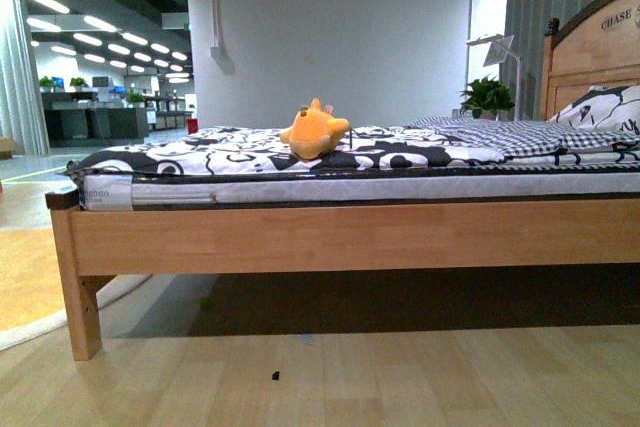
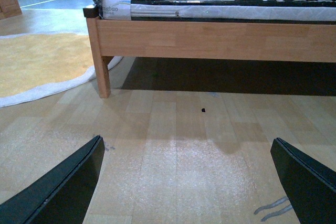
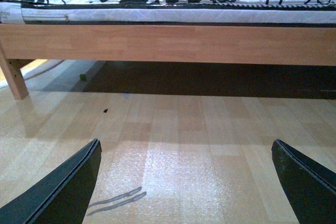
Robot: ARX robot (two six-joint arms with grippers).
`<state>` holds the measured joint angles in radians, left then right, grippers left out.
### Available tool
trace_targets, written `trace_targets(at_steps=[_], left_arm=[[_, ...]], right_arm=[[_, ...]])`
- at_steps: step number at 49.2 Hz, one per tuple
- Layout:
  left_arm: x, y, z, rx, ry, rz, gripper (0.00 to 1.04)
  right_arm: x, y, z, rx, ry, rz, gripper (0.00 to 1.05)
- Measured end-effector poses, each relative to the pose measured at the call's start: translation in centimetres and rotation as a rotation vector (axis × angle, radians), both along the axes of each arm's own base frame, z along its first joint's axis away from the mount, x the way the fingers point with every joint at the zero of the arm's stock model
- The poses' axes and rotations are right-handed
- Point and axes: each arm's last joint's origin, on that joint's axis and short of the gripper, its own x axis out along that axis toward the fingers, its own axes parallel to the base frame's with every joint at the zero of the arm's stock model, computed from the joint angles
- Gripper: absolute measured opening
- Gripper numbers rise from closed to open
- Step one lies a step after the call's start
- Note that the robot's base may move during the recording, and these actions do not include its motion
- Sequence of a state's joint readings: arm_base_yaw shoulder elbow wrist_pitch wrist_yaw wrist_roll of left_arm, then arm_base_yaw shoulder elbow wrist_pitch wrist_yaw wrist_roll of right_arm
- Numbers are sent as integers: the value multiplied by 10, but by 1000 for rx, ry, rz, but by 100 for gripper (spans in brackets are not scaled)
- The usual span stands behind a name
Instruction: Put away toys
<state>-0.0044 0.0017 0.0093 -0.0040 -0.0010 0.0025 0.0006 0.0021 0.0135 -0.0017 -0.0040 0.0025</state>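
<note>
1. Plush toy (image 1: 315, 132) lies on the worktop (image 1: 200, 162), meaning the top of the bed (image 1: 300, 237). It is set back from the bed's near edge, roughly mid-length.
2. Left jaws and right jaws are both spread wide and empty, low over the floor (image 1: 400, 377) in front of the bed, well apart from the toy.
3. Likely stage: not started, approach still needed.
4. Risk: rising from this low, an arm could knock the bed's side rail.
5. Risk: pinching only a small bump on the soft toy could let it slip and drop off the bed.
6. No storage bin in view, so the drop-off spot is unknown.
</note>
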Motion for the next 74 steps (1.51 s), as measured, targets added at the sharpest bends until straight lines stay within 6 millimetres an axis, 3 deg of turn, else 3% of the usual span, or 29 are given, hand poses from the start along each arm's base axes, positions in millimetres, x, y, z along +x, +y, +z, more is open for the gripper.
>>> trace_targets(at_steps=[74], left_arm=[[0, 0, 0, 0, 0, -2, 98]], right_arm=[[0, 0, 0, 0, 0, -4, 98]])
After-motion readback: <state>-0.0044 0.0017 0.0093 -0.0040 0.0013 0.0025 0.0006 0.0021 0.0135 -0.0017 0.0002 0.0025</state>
